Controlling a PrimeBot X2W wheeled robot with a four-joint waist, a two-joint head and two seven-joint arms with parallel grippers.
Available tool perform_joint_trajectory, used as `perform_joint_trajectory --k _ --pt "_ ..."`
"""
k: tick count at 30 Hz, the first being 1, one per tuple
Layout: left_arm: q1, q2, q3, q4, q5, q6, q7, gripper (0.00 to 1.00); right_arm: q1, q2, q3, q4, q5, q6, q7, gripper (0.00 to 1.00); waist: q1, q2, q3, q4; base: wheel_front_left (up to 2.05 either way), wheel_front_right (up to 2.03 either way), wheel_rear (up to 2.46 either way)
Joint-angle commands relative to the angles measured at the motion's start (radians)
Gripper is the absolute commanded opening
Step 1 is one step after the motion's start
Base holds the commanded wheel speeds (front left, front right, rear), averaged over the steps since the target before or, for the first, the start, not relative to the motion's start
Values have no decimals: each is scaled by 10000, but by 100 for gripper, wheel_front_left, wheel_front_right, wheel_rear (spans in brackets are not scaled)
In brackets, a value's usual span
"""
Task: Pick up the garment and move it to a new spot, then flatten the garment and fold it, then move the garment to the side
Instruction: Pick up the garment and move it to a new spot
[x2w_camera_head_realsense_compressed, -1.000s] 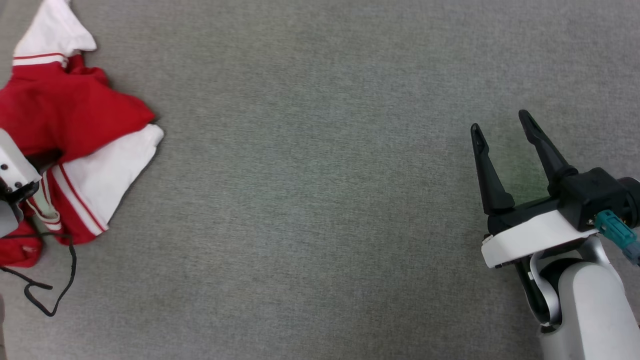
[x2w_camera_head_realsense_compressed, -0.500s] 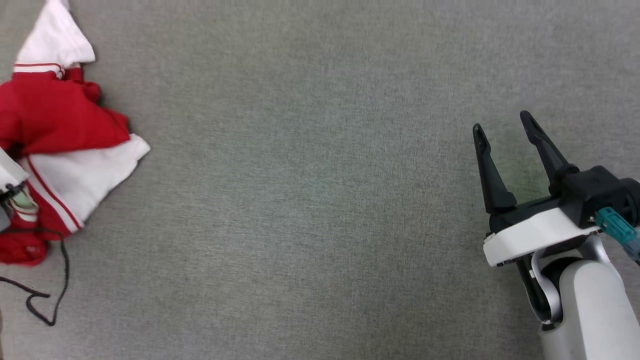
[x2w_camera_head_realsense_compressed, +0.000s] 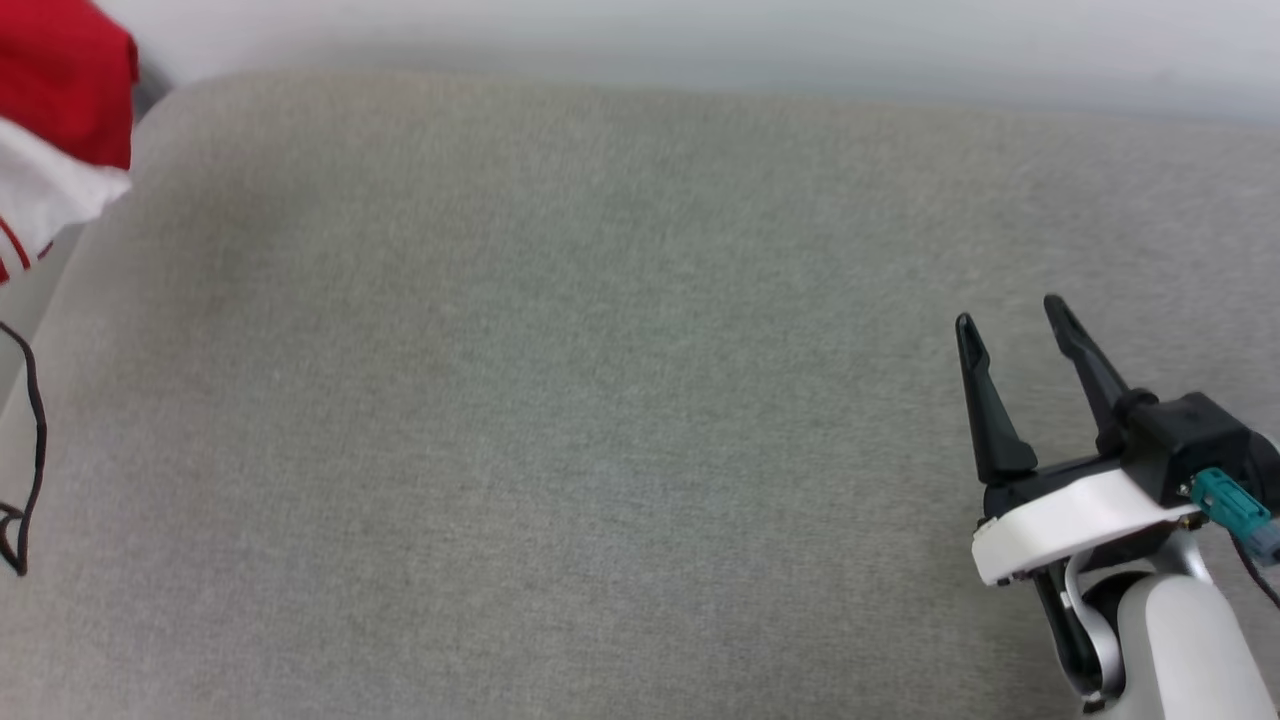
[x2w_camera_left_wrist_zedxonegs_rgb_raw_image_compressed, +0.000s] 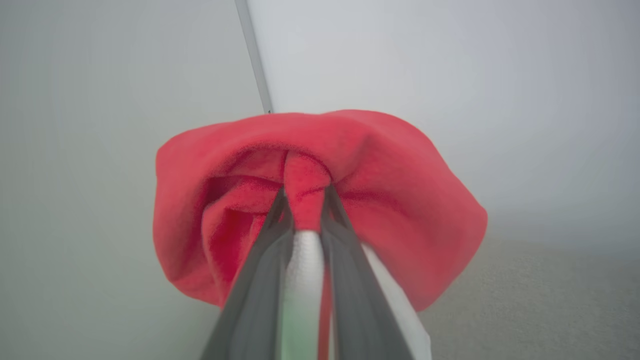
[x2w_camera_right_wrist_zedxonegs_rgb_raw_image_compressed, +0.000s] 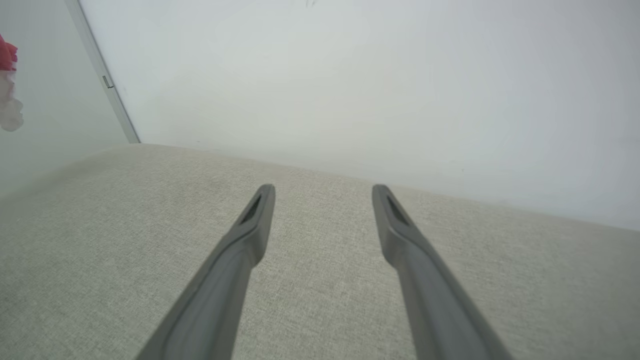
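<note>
Garment (x2w_camera_head_realsense_compressed: 65, 85) has risen — grey surface (x2w_camera_head_realsense_compressed: 600, 400), white wall (x2w_camera_head_realsense_compressed: 700, 40).

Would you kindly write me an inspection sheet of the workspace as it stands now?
Surface: grey fabric surface, even, with a rounded far-left corner.
Job's things: garment, bunched red and white, lifted at the surface's left side.
Clutter: nothing seen.
Grippers: left gripper shut on a red fold of the garment; right gripper open, holding nothing, over the surface's right side.
Cables: thin black cable hanging at the left edge; teal connector on the right wrist.
Surroundings: pale wall behind the surface.
</note>
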Motion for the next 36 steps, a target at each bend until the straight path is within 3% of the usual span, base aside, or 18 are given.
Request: perform_joint_trajectory --k 1,9,23,34,35,36 --pt "-227 -13 -171 13 113 -106 -280 0 215 46 -35 -4 170 -7 -50 100 0 0 -485 -248 0 0 0" --pt "-429 -880 -1079 -181 292 -425 -1355 0 695 43 -93 55 503 -5 -23 100 0 0 -1305 -1232 0 0 0" --pt "1959 -3647 -3505 -1930 -251 -784 -2018 0 1227 46 -336 -169 653 -5 202 100 0 0 -1529 -2942 0 0 0" --pt "5037 -4245 -6260 -2284 -589 -844 -1557 0 1301 48 -543 -269 740 -7 178 100 0 0 -1163 -2989 0 0 0" --pt "5162 -4282 -6439 -2224 -561 -846 -1639 3 1282 46 -562 -263 732 -5 180 100 0 0 -1179 -2928 0 0 0" --pt "5223 -4316 -6569 -2168 -536 -847 -1754 29 1255 46 -574 -268 724 -5 189 100 0 0 -1177 -2868 0 0 0"
